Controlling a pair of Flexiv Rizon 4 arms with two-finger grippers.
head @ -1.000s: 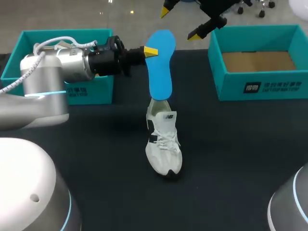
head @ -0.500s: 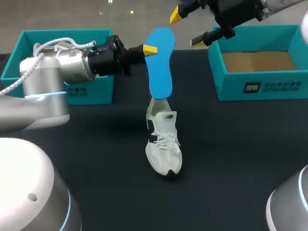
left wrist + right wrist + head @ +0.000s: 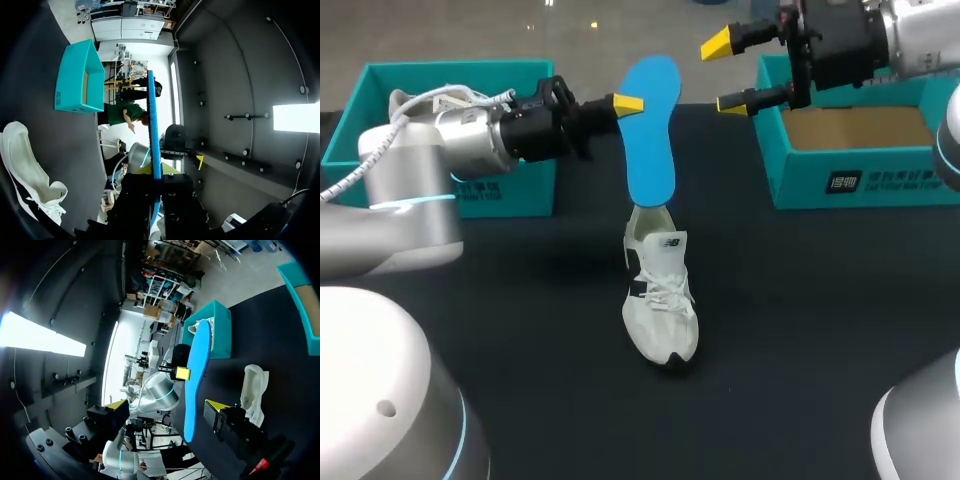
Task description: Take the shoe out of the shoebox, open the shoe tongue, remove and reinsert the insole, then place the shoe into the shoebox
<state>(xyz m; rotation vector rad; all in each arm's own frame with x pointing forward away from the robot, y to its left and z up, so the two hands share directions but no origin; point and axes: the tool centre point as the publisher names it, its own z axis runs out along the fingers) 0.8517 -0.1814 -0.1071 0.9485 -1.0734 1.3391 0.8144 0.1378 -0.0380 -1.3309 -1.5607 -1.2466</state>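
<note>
A white shoe (image 3: 660, 295) stands mid-table with its toe toward me. High above the table hangs the blue insole (image 3: 650, 135), nearly level, its near end well above the shoe. My left gripper (image 3: 628, 103) is shut on the insole's left edge; the left wrist view shows the insole (image 3: 152, 130) edge-on between the fingers, with the shoe (image 3: 25, 170) beside it. My right gripper (image 3: 725, 74) is open and empty, to the right of the insole's far end by the shoebox (image 3: 860, 180). From the right wrist view the insole (image 3: 196, 375) and shoe (image 3: 253, 390) lie ahead.
The open teal shoebox stands at the back right, with brown cardboard showing inside. A second teal box (image 3: 510, 190) sits at the back left behind my left arm. The dark tabletop (image 3: 800, 330) surrounds the shoe.
My right gripper has swung rightward from above the insole's far end to the shoebox's near corner, staying open. The left gripper, the insole and the shoe have barely moved.
</note>
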